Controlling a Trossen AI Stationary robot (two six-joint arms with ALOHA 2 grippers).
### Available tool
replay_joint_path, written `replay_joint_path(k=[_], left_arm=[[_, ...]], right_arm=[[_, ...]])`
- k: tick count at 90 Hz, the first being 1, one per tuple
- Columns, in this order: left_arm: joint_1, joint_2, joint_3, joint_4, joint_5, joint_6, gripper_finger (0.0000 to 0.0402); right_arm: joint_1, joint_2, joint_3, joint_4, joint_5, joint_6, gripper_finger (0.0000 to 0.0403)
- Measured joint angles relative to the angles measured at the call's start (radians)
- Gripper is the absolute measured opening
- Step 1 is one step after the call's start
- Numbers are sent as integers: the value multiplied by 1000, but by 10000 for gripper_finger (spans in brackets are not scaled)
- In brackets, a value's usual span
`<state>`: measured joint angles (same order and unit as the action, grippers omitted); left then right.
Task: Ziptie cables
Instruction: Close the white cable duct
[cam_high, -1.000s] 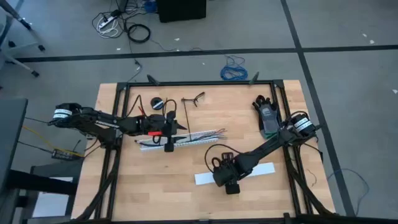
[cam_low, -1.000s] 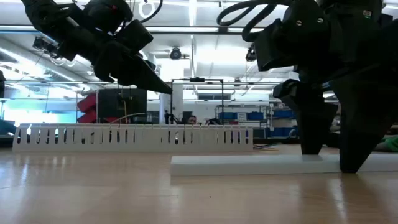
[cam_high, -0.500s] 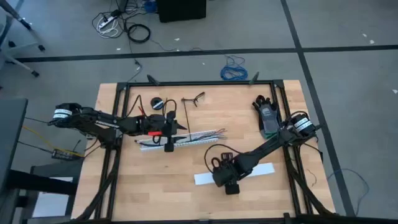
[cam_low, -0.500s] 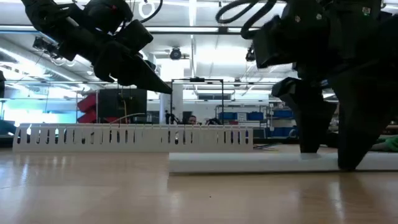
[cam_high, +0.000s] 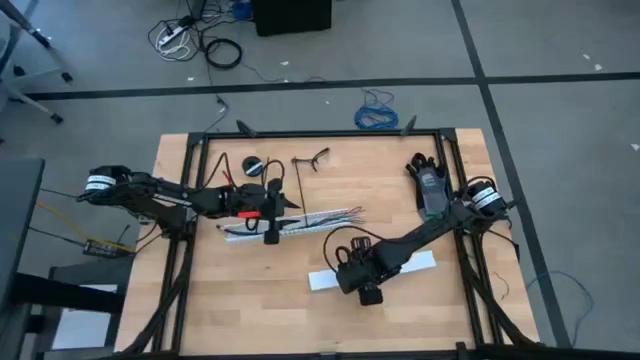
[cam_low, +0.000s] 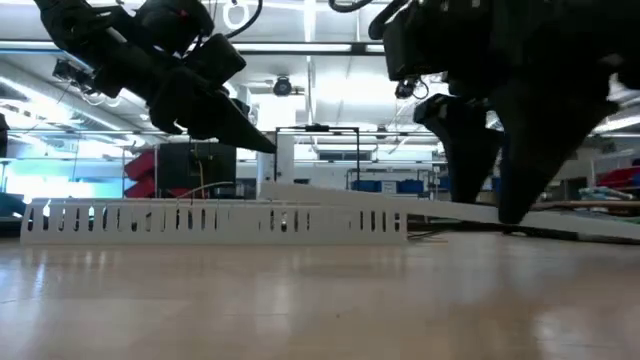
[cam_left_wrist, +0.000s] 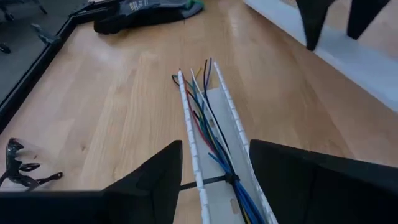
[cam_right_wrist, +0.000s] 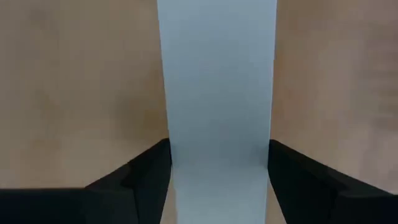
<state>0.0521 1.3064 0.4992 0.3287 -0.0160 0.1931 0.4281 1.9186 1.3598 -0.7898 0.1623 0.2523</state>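
Observation:
The cables (cam_left_wrist: 208, 118), thin blue, red, green and dark wires, lie along the inside of a white slotted strip (cam_high: 290, 228) on the table. A black ziptie (cam_left_wrist: 208, 182) crosses them. My left gripper (cam_high: 275, 220) hovers open above the strip's left part, with a finger on either side (cam_left_wrist: 214, 180). It touches nothing. My right gripper (cam_high: 365, 283) is nearer the front edge, shut on a flat white strip (cam_high: 395, 268). My right gripper pinches the flat white strip by its two long edges (cam_right_wrist: 177, 155) between its two fingers, left of the strip's middle. The fingers come from above and lie across it. The strip is tilted: its left end (cam_low: 275, 188) is raised, its right end (cam_low: 610, 230) lower.
A black and grey glove lies at the far right of the table. A small round black object (cam_high: 255, 165) and a dark clip (cam_high: 315, 158) lie at the far left-middle. A black frame (cam_high: 320, 133) rims the table. A blue coiled cable (cam_high: 378, 115) lies on the floor beyond.
My right gripper has risen, drifting slightly toward the table's left and far edges. The flat white strip, which lay flat on the table, now has its left end lifted and slants.

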Motion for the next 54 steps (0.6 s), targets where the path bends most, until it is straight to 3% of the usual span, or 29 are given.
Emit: replay_joint_path(k=[30,54], left_arm=[[0,0,0,-71,-65,18,184],[0,-5,0,-69,-66,49,184]], right_arm=[[-125,-9,0,0,33,-182,209],[-181,-51,1,-9,24,-222,181]])
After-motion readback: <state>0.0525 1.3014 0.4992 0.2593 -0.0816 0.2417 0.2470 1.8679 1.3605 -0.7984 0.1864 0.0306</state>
